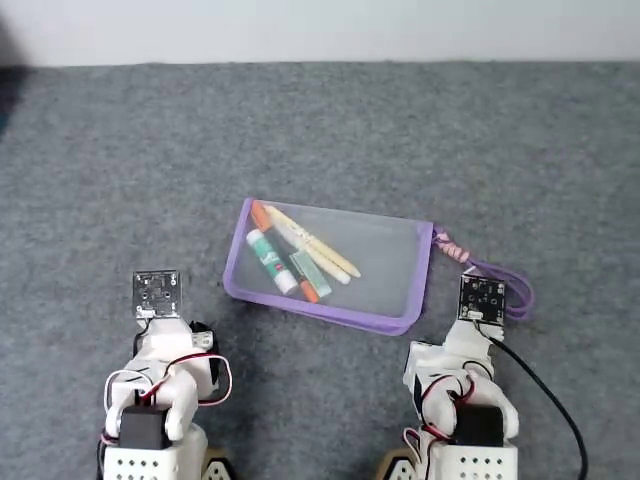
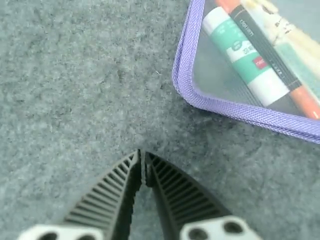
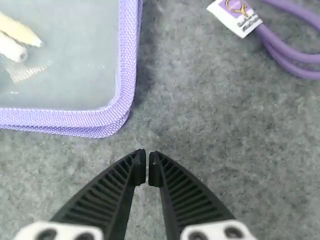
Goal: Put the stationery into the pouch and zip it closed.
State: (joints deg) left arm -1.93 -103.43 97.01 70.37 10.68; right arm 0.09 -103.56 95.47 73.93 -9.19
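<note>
Clear pouch (image 1: pixel 390 262) on the tabletop (image 1: pixel 100 150) holds overlapping stationery (image 1: pixel 290 262); its zip is hard to make out. Nearer, left end effector (image 2: pixel 143 167) and right end effector (image 3: pixel 147 167) are closed, empty.

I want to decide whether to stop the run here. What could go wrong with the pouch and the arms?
1. The purple strap lies right beside the right arm; it may catch when that arm moves and drag the pouch.
2. Whether the zip is shut to its end cannot be told; if not, the stationery may slip out.
3. The left gripper and right gripper are shut near the pouch's edge; a forward move would push it.
</note>
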